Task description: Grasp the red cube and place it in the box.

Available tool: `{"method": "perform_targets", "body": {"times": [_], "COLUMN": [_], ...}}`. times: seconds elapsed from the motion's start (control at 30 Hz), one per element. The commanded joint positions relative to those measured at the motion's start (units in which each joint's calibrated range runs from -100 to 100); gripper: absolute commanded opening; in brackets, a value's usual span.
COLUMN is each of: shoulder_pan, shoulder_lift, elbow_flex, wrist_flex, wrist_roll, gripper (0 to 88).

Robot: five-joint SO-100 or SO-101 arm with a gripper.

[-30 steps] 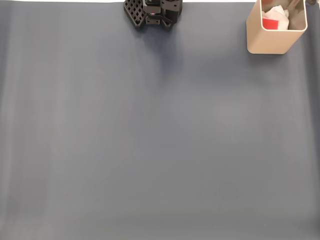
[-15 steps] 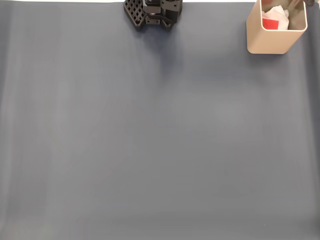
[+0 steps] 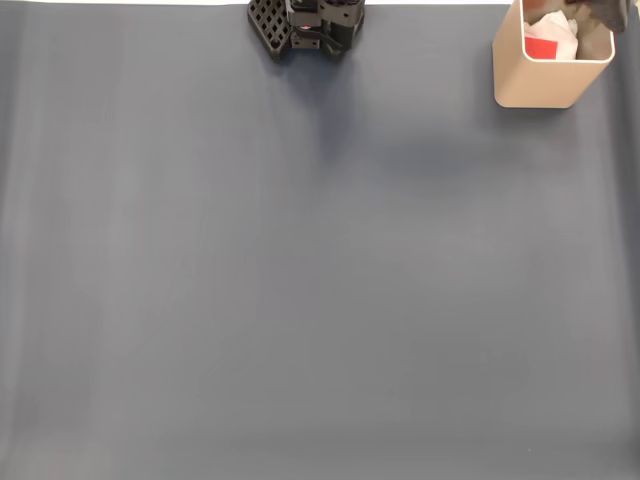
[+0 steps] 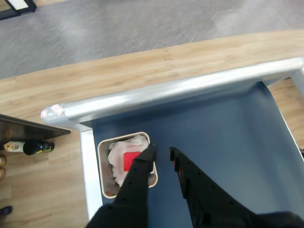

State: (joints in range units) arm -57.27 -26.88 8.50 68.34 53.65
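The red cube (image 3: 541,47) lies inside the beige box (image 3: 535,85) at the table's far right corner in the fixed view, resting on crumpled white material. In the wrist view the cube (image 4: 130,161) shows through the open top of the box (image 4: 100,164). My gripper (image 4: 161,152) hangs well above the box with its black fingers (image 4: 137,180) apart and nothing between them. The left finger partly covers the box's right side. A dark part of my arm (image 3: 604,12) juts in over the box's far right corner.
The black perforated robot base (image 3: 300,25) stands at the table's far edge. A wide blue-grey mat (image 3: 300,260) covers the table. In the wrist view a metal table rim (image 4: 180,88), wooden floor and a dark bottle (image 4: 33,146) lie beyond the table.
The dark arm part at the top right has shifted slightly over the box's corner, and the faint shadow on the mat has drifted right. The cube stays in the box.
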Motion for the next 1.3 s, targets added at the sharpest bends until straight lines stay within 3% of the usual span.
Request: {"method": "perform_targets", "body": {"times": [0.0,0.5,0.83,1.27], "shoulder_pan": [4.1,25.2,39.8,52.6], "shoulder_lift": [-2.6,-4.3,-5.4,-9.7], "elbow_flex": [-1.0,0.8,6.8,14.9], "wrist_flex": [-1.1,-1.2,-7.0,-10.0], "wrist_roll": [-0.7,-0.7,0.4,0.4], "gripper": [0.3,0.3,0.3,0.3]}}
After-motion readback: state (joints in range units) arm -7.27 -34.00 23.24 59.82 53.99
